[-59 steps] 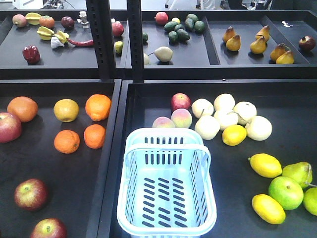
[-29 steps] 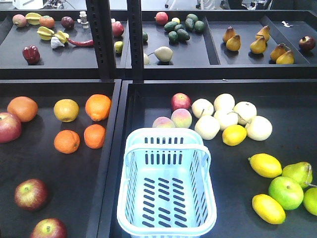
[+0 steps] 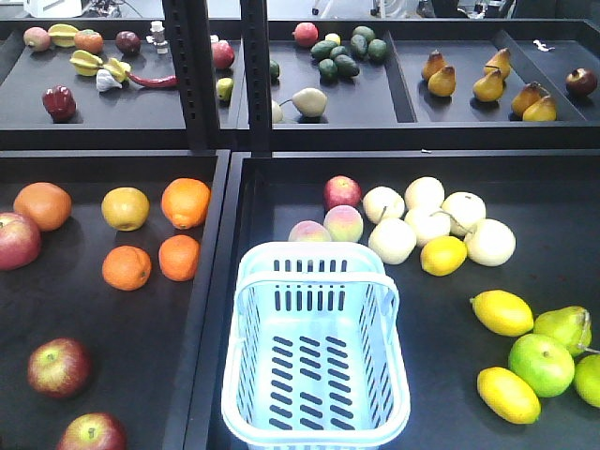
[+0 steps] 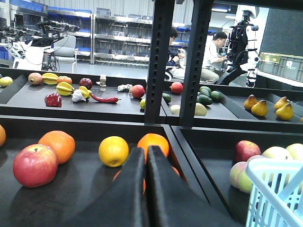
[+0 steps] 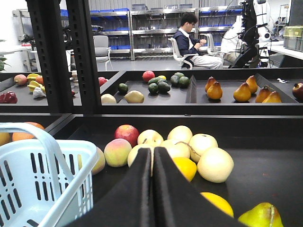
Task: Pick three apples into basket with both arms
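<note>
**Basket empty, both pairs of fingers pressed together**

The basket (image 3: 314, 437) is pale blue-white moulded plastic. It is rectangular with rounded corners, and its walls and floor are cut with short slots. A hinged handle runs across its far end. It stands at the front of the right compartment of the matte black bench (image 3: 103, 319) and holds no fruit.

2 dark red apples (image 3: 58, 367) lie in the left compartment, well apart from the basket. They are round and smooth-skinned, each with a yellowish patch around the stem. The nearer one (image 3: 91, 434) is cut by the bottom edge of the picture. A larger, pinker apple (image 3: 17, 240) sits at the left edge. I cannot tell which fruit is the 3rd dark red one. Round oranges (image 3: 185, 202) lie beyond the apples.

The left fingers (image 4: 130, 189) are matte black tapered wedges. They lie flat against each other with only a thin seam between them, grip nothing, and point over the oranges. The right fingers (image 5: 135, 189) have the same shape and are likewise closed on nothing. They point at a heap of pale round fruit (image 5: 215, 163).

Compared with the front views 1.0 s and 0.5 s before, nothing differs. The basket, the apples and every other fruit lie in the same places.
</note>
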